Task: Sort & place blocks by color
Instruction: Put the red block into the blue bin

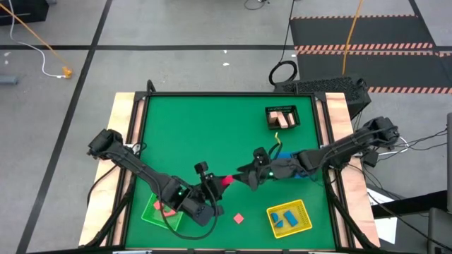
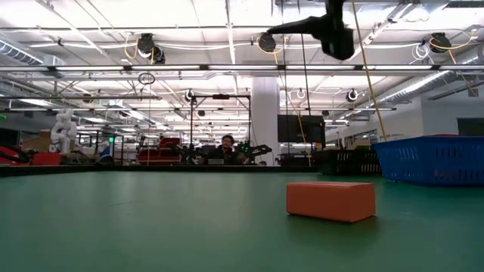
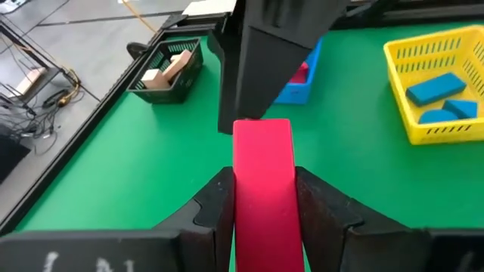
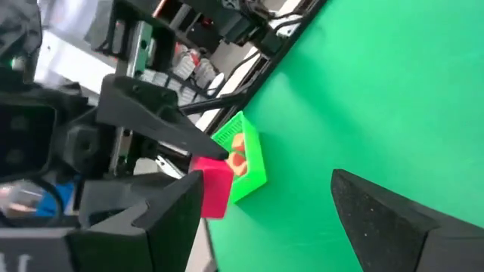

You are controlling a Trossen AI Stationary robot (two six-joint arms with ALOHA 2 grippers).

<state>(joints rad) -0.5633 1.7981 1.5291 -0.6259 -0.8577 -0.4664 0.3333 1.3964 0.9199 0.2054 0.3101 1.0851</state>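
Note:
A pink-red bar block [image 1: 227, 180] hangs above the table's middle, with my left gripper [image 1: 217, 185] shut on it. My right gripper [image 1: 247, 178] stands open just beyond the bar's free end, facing it. In the left wrist view one right finger [image 3: 265, 60] rises right behind the bar [image 3: 262, 151]; whether it touches I cannot tell. In the right wrist view the bar [image 4: 215, 189] shows beside one of my right fingers [image 4: 170, 215], not between the two. A red block [image 1: 239, 219] lies on the table near the front. My left gripper pinches the bar's two long sides [image 3: 261, 200] between its two fingers, which lie along the bar. The bar sticks out past the fingertips toward the right gripper, slanting a little downward, lifted clear of the table.
A green tray [image 1: 161, 212] with orange-red blocks sits front left. A yellow tray [image 1: 289, 217] with blue blocks sits front right. A blue tray [image 3: 299, 87] lies under the right arm. A black basket [image 1: 282, 118] with tan blocks stands far right. An orange block [image 2: 330, 200] lies on the mat.

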